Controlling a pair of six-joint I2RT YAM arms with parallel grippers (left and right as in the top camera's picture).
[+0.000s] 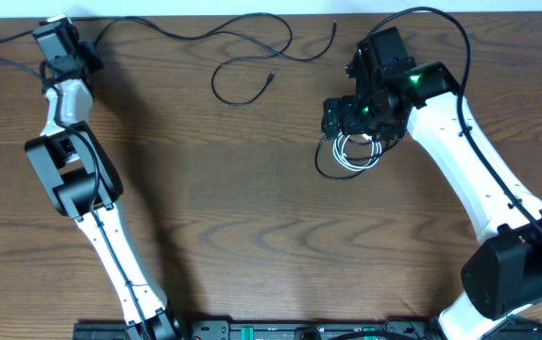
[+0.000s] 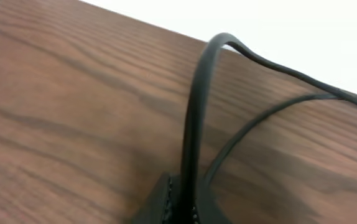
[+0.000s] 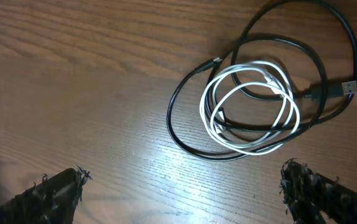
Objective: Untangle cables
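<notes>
In the overhead view a long black cable (image 1: 243, 42) runs from the far left corner along the table's back edge and loops near the middle. My left gripper (image 1: 71, 49) is at that corner. The left wrist view shows that gripper (image 2: 185, 200) shut on the black cable (image 2: 194, 112), which arches up from the jaws and trails off to the right. A white cable (image 3: 253, 106) lies coiled inside a second black cable (image 3: 185, 134), the two overlapping in one bunch (image 1: 349, 153). My right gripper (image 3: 185, 186) hovers open just beside the bunch, nothing between its fingers (image 3: 48, 193).
The table's far edge (image 2: 166, 31) is close behind the left gripper. The right arm (image 1: 479, 161) crosses the right side of the table and the left arm (image 1: 92, 208) crosses the left side. Dark wood table (image 1: 252, 208) lies between them.
</notes>
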